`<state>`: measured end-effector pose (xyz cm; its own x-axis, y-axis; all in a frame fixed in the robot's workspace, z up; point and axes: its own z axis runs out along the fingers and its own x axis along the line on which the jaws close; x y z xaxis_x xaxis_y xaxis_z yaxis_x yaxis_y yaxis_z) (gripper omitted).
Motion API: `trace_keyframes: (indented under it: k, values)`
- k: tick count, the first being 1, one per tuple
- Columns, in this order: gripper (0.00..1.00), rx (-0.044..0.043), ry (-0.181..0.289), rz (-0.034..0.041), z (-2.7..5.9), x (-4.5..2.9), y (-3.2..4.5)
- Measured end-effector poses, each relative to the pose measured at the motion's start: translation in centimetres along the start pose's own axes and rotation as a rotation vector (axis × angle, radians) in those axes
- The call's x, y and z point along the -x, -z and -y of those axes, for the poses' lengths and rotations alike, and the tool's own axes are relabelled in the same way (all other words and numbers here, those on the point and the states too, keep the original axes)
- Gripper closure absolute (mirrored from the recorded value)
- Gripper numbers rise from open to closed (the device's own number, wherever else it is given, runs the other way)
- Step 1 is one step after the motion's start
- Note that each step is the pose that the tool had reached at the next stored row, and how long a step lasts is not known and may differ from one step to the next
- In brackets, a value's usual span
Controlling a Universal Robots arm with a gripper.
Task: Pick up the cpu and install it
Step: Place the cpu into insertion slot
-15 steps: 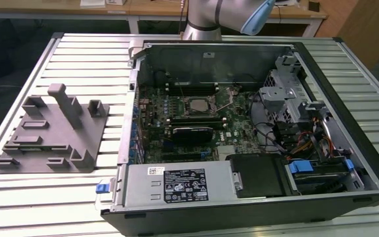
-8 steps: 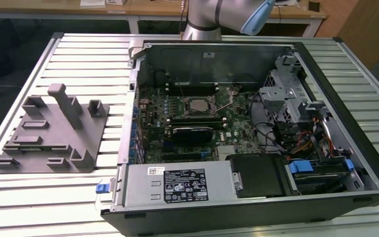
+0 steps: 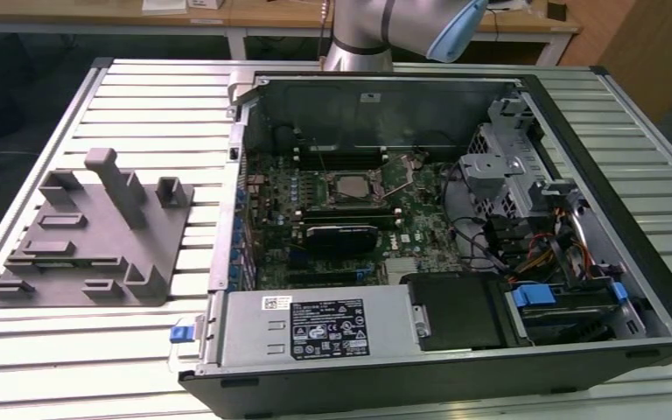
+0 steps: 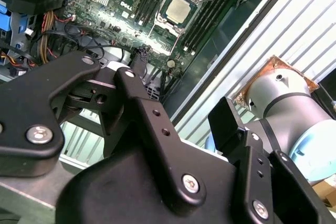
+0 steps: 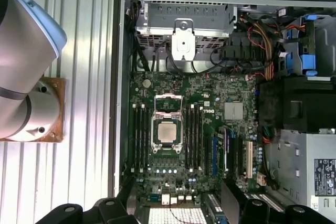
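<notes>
Clearance looks like the reason for the pose of the end effector. It hangs high over the open computer case, looking down on the motherboard. Its black fingers are spread wide apart with nothing between them, so it grips nothing.

The case lies on its side on the slatted worktop with the side panel off. That turns the board face up and lets the robot arm reach it from above. Beside the case, toward the exterior view's left, a grey fixture of blocks and posts stands on the worktop, well apart from the board.

The cpu lies in the socket near the middle of the board, between the two banks of memory slots. It sits flat and square to the black frame around it, which suggests it has been set into place. A metal load plate just beside it appears swung open rather than closed over the chip, though I cannot be sure.

The chip is a small flat square with a pale, silvery metal top that catches the light. A thin dark rim shows around its edge in both wrist views. In the exterior view it reads as a duller grey square.
</notes>
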<state>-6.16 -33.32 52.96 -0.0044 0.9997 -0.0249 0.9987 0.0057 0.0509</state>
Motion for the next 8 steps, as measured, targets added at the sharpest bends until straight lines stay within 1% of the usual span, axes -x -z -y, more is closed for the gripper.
trace_keyframes:
  k: [8]
  values:
    - [0.26,0.0000,0.000,0.0001,0.02,-0.01,-0.33]
